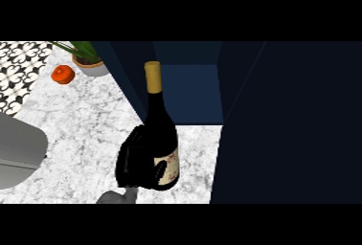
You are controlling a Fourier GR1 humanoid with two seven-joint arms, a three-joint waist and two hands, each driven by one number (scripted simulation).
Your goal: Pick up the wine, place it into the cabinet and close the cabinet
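Observation:
A dark wine bottle [161,127] with a gold foil top and a pale label stands nearly upright over the marble counter [78,124], in front of the dark blue cabinet [194,91]. My left hand [133,162] is black and curled round the bottle's lower body from the left, its thumb across the label. The bottle's neck overlaps the cabinet's open interior. The cabinet's door [290,124] stands open, a large dark panel filling the right side. My right hand does not show; a grey object [17,150] shows at the left edge.
At the counter's back left stand a potted plant [90,61] and a small orange-red fruit [63,74]. A black-and-white patterned floor [17,67] borders the far left.

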